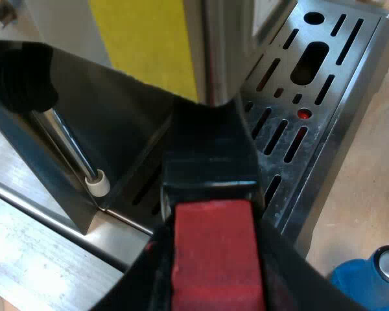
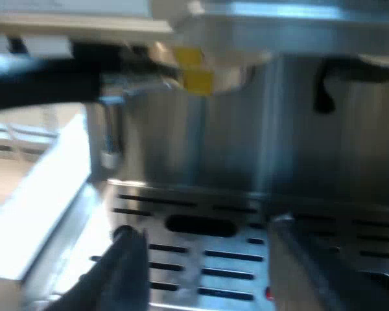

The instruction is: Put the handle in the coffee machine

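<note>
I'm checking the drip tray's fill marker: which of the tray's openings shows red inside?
The small round hole in the drip tray, close by the large oval opening. It alone shows red; all the other openings are dark.

The left gripper (image 1: 214, 259) has its two black fingers (image 1: 126, 285) pressed on both sides of the handle (image 1: 211, 165) near its red end, while the right gripper (image 2: 207, 272) hangs low with its fingers (image 2: 120, 272) spread wide apart.

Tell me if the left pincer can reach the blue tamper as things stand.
Probably not yet: the left pincer is shut on the handle at the machine front. The blue tamper sits uncovered beside the drip tray, so only the full grip hinders.
</note>
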Motion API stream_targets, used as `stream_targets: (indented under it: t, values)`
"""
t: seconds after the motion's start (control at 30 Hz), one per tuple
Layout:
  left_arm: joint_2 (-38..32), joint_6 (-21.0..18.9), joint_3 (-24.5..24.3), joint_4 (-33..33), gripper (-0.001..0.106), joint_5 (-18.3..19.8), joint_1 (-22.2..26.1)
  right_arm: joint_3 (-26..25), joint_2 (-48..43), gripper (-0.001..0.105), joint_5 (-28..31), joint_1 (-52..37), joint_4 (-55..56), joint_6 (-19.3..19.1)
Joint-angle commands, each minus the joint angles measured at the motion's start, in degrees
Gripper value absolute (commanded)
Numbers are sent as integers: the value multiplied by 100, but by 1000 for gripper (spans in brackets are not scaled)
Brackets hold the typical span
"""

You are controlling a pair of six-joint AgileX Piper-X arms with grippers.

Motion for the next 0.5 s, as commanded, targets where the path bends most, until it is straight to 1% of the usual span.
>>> stream_targets:
  t: [0.03,0.07,0.13,0.27,0.37,0.43,0.5]
  values:
    - [-106,172,-70,7,0,739,-44,-8,155,40,-216,-253,-36,-83]
    - [-106,172,-70,7,0,739,-44,-8,184,40,-307,-303,-37,-83]
    - [-106,172,-70,7,0,739,-44,-8,325,40,-696,-482,-93,-83]
    - [-106,172,-70,7,0,739,-44,-8,571,40,-942,-723,-440,-186]
    - [-106,172,-70,7,0,739,-44,-8,844,40,-985,-929,-1016,-529]
    - [-106,172,-70,7,0,739,-44,-8,1002,40,-1033,-997,-1337,-681]
    - [-106,172,-70,7,0,739,-44,-8,1040,40,-1048,-1013,-1499,-749]
